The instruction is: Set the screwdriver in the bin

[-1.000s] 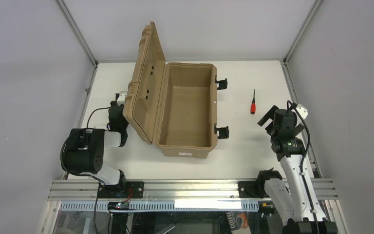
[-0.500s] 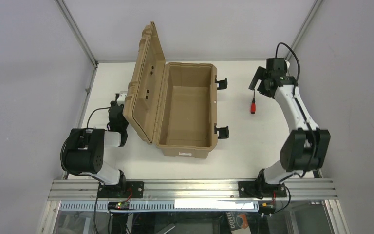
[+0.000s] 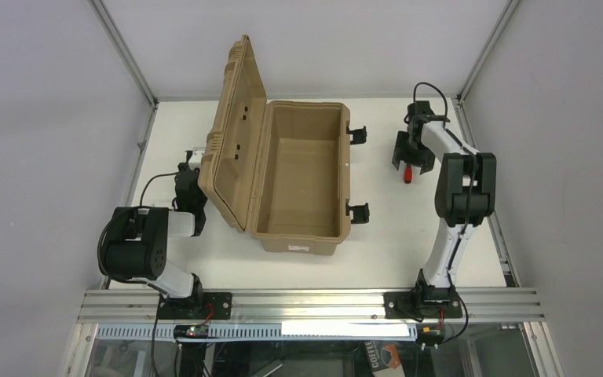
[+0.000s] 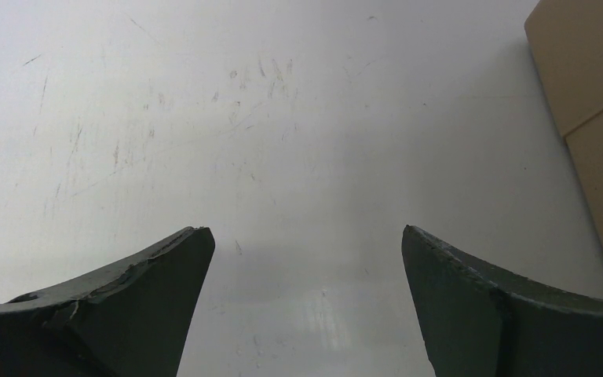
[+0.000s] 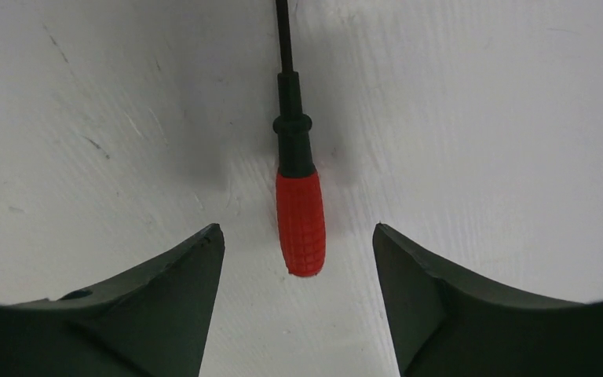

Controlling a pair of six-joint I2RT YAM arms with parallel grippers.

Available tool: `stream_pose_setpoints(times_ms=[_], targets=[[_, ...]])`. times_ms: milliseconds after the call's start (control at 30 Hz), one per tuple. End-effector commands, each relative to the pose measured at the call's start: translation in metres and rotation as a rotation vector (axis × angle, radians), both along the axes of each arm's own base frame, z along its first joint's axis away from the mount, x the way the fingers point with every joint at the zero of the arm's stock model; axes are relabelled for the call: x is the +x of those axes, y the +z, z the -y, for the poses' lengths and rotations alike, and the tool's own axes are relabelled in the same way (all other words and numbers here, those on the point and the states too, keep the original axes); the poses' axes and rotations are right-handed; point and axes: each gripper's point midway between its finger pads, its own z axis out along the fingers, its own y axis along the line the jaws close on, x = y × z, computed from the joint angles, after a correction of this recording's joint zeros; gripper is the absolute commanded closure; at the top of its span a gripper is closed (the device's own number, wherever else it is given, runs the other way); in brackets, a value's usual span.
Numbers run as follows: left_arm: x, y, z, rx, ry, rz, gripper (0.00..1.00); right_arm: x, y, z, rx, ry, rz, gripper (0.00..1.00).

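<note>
Item: the screwdriver (image 3: 408, 174), with a red handle and a thin black shaft. It lies flat on the white worktop (image 3: 408, 243), at about 3 o'clock of the bin (image 3: 298, 236) and apart from it, near the two black latches. Seen from above, its long axis runs 12 to 6 o'clock, with the handle at the 6 o'clock end. Item: the bin, a tan tub with its ribbed lid raised on the 9 o'clock side and nothing visible inside. Item: the right gripper (image 3: 405, 151), directly over the screwdriver. In the right wrist view its jaws stand parted, one at 9 o'clock and one at 3 o'clock of the red handle (image 5: 300, 212). There is bare worktop on both sides and no contact. The shaft leads off toward 12 o'clock, so the closing line crosses the long axis squarely. Item: the left gripper (image 3: 191, 161), at 9 o'clock of the bin behind the lid. Its jaws are open over scuffed worktop and hold nothing. Judgement: the right arm is by far the nearer. The grasp depends on closing onto the handle and not the thin shaft.
</note>
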Motion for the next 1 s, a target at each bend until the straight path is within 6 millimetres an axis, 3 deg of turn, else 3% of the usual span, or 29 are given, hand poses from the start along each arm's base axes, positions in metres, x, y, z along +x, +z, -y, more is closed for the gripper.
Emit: stream_pose_setpoints(times_ms=[0,133,233,367,400,567,667,900,967], targets=[[0.004,0.014,0.006,-0.012,-0.023,0.049,0.01,0.012,-0.018,-0.003,0.023,0.047,-0.026,0.34],[0.004,0.014,0.006,-0.012,-0.023,0.049,0.01,0.012,-0.036,0.000,0.013,0.041,-0.045,0.50],[0.004,0.014,0.006,-0.011,-0.023,0.048,0.01,0.009,-0.044,0.001,0.008,0.044,-0.056,0.70],[0.004,0.014,0.006,-0.012,-0.024,0.049,0.01,0.012,-0.033,0.004,-0.012,0.049,-0.037,0.95],[0.004,0.014,0.006,-0.012,-0.023,0.048,0.01,0.013,-0.023,0.006,-0.020,0.052,-0.026,0.99],[0.004,0.014,0.006,-0.012,-0.024,0.049,0.01,0.013,0.034,0.010,-0.040,0.024,0.017,1.00],[0.004,0.014,0.006,-0.011,-0.024,0.049,0.01,0.001,0.064,0.008,-0.034,0.006,0.011,1.00],[0.004,0.014,0.006,-0.011,-0.023,0.049,0.01,-0.023,0.139,-0.019,0.033,0.008,0.108,1.00],[0.004,0.014,0.006,-0.011,-0.022,0.049,0.01,-0.027,0.165,-0.035,0.045,0.014,0.148,1.00]])
